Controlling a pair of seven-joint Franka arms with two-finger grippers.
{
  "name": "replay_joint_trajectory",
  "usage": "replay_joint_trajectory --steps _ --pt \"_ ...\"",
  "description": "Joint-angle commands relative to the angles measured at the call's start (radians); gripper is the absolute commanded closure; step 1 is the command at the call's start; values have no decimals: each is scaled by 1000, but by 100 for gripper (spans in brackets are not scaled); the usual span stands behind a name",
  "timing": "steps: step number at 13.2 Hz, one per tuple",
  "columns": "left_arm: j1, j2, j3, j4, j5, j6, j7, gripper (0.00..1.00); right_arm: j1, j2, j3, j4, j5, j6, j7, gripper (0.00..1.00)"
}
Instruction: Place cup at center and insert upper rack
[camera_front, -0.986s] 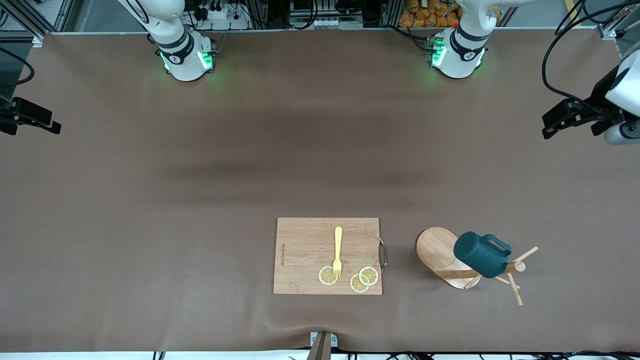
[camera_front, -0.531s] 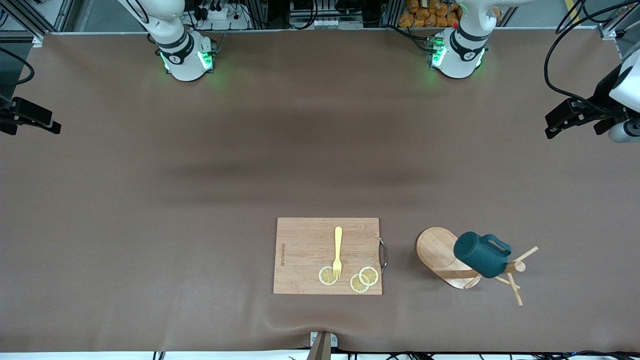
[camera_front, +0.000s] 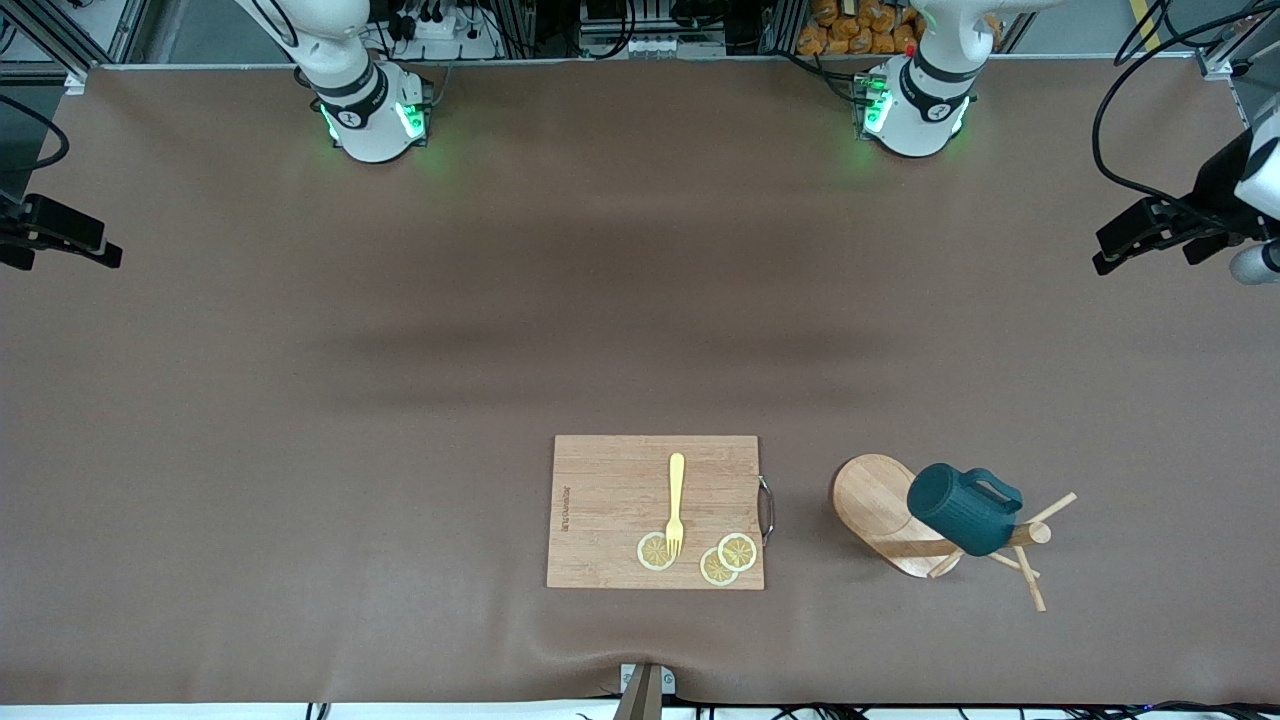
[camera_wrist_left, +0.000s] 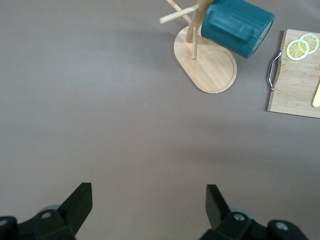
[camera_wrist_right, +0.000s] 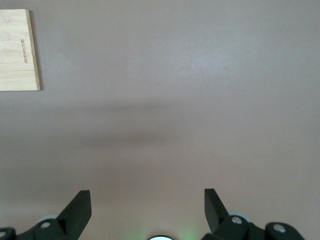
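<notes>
Cup (camera_front: 965, 512) hangs on upper rack (camera_front: 880, 512), tilted, mouth away from cutting board (camera_front: 610, 510), handle up on side facing left arm's end of bench (camera_front: 300, 400). Rack's oval base flat on bench, long axis slanted; pegs (camera_front: 1030, 590) splay outward at top of post. Rack stands beside board, toward left arm's end, near front edge. Yellow fork (camera_front: 676, 500) and lemon slices (camera_front: 728, 558) on board.

Left tool (camera_wrist_left: 147, 212) wide open, empty, over bare bench, well apart from cup. Right tool (camera_wrist_right: 146, 210) wide open, empty, over bare bench; arm waits.
</notes>
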Motion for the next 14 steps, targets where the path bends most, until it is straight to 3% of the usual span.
replay_joint_trajectory --steps 1,8,14 --pt "6 -52 -1 -51 -14 29 -15 0 -33 -18 16 -8 15 5 -46 0" --pt "5 -33 -1 7 -11 18 2 0 -27 -5 22 -22 18 20 -63 0" --pt "-1 -21 -7 7 -28 18 5 0 65 17 21 -26 13 59 -48 0"
